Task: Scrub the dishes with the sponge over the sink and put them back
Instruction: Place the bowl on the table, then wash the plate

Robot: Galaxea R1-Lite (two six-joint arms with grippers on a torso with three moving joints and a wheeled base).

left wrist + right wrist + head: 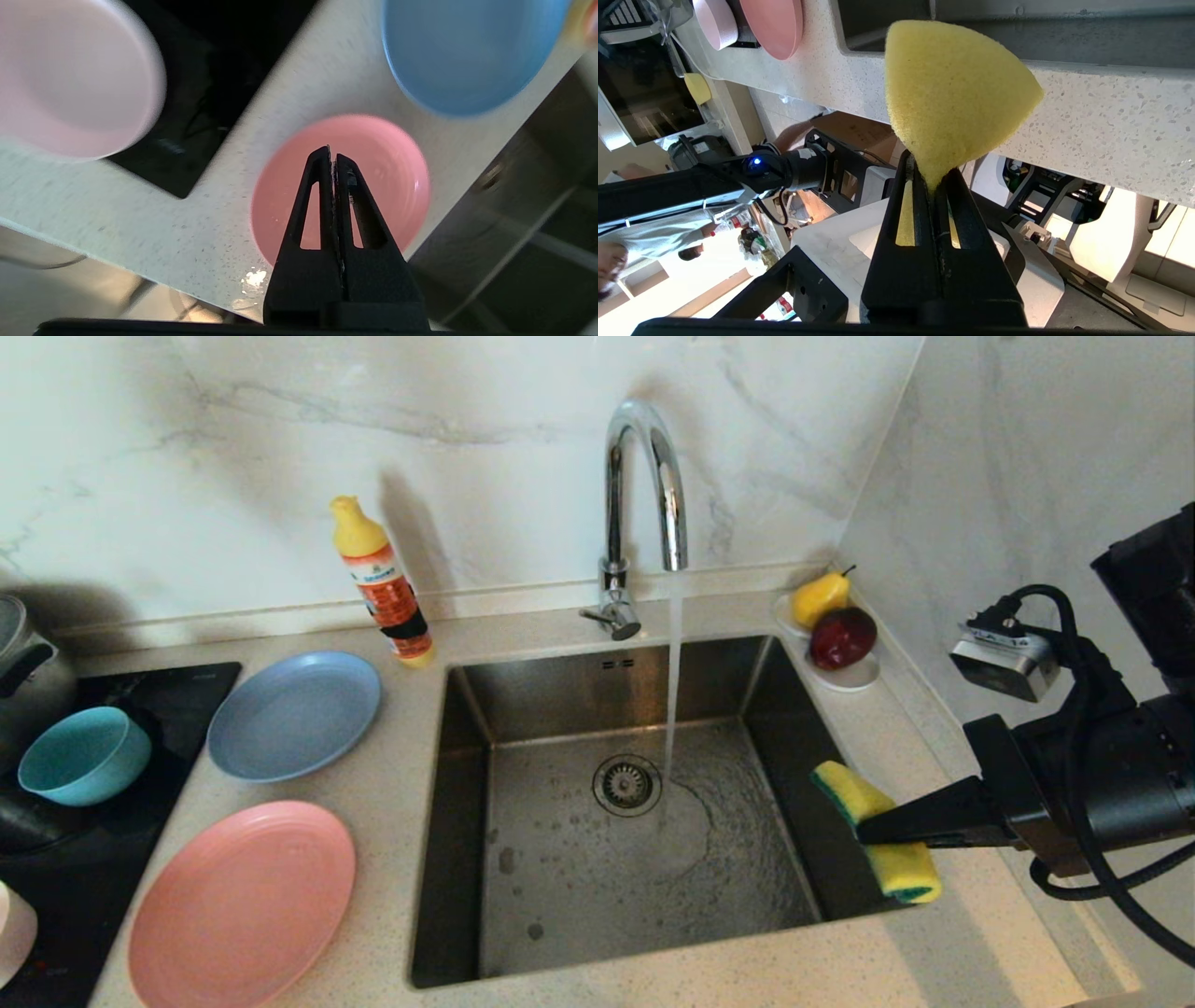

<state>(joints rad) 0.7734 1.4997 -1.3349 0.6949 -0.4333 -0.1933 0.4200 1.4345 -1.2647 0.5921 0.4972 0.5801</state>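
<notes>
The steel sink (560, 691) lies in the middle of the counter, with water running into it from the tap (644, 495). My right gripper (864, 831) is over the sink's right rim, shut on the middle of the yellow sponge (878, 831), which bulges past my right gripper (931, 170) as a yellow sponge (952, 93). Left of the sink lie the grey-blue plate (294, 714) and the salmon-pink plate (243, 905). The teal bowl (84, 754) and pale pink bowl (14, 933) stand on the hob. Out of the head view, my left gripper (332, 151) is shut on nothing above the pink plate (387, 172).
A detergent bottle (383, 583) stands behind the blue plate. At the sink's back right corner is a white saucer (854, 677) holding a pear and an apple. A steel pot (23, 663) sits on the black hob (168, 700) at the far left.
</notes>
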